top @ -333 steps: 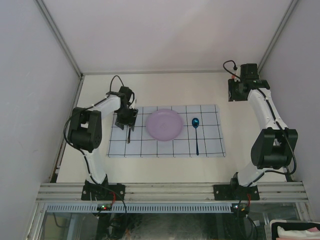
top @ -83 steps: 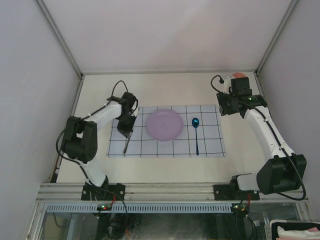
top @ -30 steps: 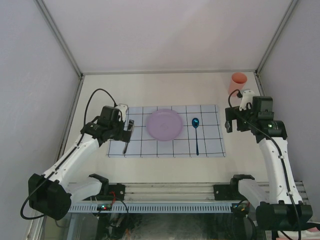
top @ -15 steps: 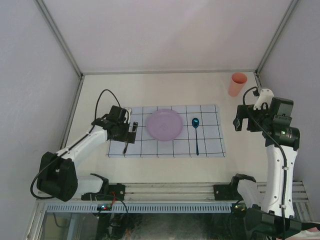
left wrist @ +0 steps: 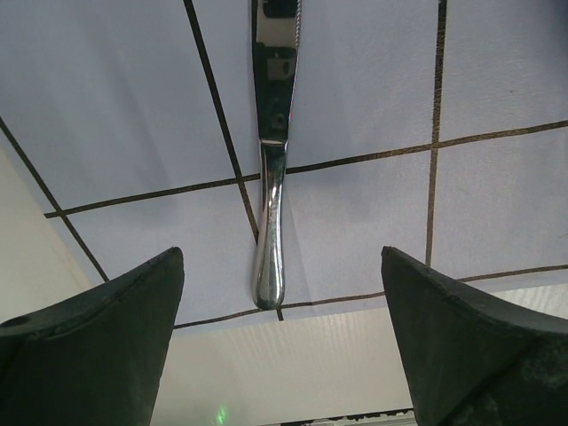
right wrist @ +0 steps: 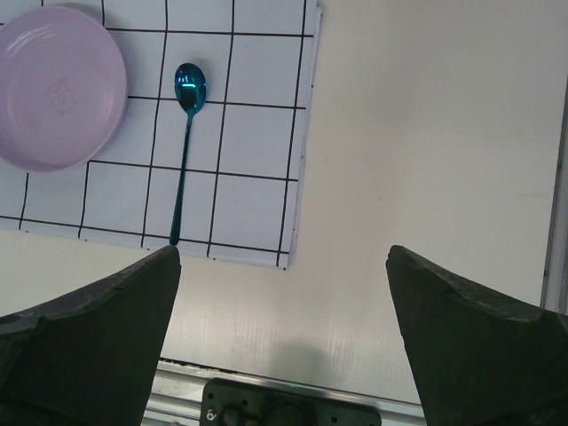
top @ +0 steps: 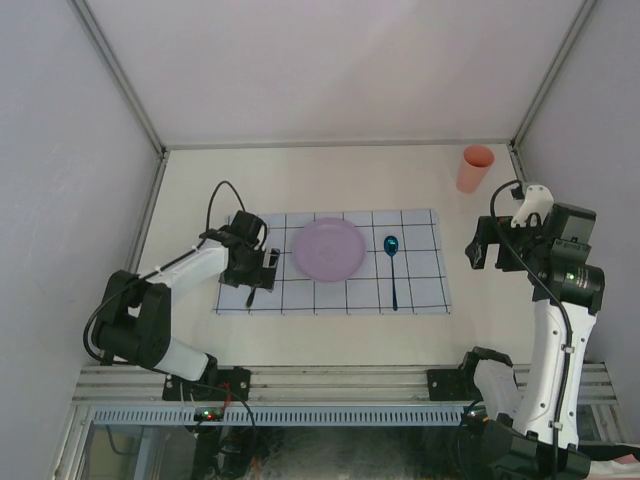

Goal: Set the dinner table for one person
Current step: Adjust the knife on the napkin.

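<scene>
The dinner table (top: 300,180) carries a grid-patterned cloth (top: 420,285). On the cloth lie a purple plate (top: 328,249), a blue spoon (top: 392,268) to its right and a silver knife (top: 250,296) to its left. My left gripper (top: 262,270) hovers open just over the knife (left wrist: 271,177), whose handle end lies between the spread fingers (left wrist: 106,328) without touching them. My right gripper (top: 480,250) hangs open and empty above bare table right of the cloth. Its view shows the plate (right wrist: 55,87) and the spoon (right wrist: 185,133). An orange cup (top: 475,168) stands upright at the back right.
Aluminium rails (top: 340,380) edge the near side, also seen as the rail (right wrist: 355,404) in the right wrist view. Grey walls close in the back and both sides. The cloth's right edge (right wrist: 302,177) lies ahead and left of the right gripper.
The left arm has folded back toward its base while its gripper stays over the knife, shifted slightly toward the near side. The right arm has risen and drawn back from the cup. Both stay open.
</scene>
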Controlling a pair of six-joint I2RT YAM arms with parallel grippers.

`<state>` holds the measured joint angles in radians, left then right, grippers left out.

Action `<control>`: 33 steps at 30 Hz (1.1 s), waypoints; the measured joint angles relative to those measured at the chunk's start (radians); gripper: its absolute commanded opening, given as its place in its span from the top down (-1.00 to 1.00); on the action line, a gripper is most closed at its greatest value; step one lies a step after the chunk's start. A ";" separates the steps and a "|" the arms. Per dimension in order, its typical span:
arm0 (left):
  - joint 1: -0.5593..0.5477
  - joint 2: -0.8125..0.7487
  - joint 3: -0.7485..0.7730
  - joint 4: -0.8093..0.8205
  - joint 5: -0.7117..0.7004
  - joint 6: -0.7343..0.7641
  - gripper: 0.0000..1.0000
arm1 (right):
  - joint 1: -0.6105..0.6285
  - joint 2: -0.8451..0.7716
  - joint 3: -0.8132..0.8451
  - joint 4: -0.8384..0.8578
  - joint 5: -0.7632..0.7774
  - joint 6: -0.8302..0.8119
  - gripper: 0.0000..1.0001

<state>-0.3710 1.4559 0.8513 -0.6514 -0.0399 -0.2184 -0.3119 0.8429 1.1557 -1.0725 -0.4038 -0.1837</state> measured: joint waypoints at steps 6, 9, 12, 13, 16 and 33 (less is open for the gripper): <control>0.000 0.051 0.000 0.002 -0.001 0.001 -0.62 | -0.023 -0.011 0.000 -0.013 -0.027 -0.004 -0.99; 0.000 0.062 0.000 0.004 -0.005 0.004 -0.49 | -0.035 -0.012 0.000 -0.021 -0.039 -0.004 -0.99; 0.000 0.066 0.000 0.006 -0.013 0.016 -0.41 | -0.043 -0.014 0.000 -0.025 -0.050 -0.004 -0.99; 0.000 0.066 0.000 0.007 -0.017 0.021 -0.38 | -0.045 -0.015 0.000 -0.025 -0.052 -0.004 -0.99; 0.000 0.072 0.000 0.007 -0.030 0.039 -0.34 | -0.052 -0.019 0.000 -0.025 -0.060 -0.004 -0.99; -0.003 0.153 0.086 -0.002 -0.031 0.144 0.16 | -0.100 -0.047 0.000 -0.024 -0.095 -0.004 -0.99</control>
<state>-0.3737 1.6093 0.9371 -0.6533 -0.0708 -0.0746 -0.4114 0.7963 1.1557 -1.0969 -0.4992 -0.1879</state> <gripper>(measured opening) 0.468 0.995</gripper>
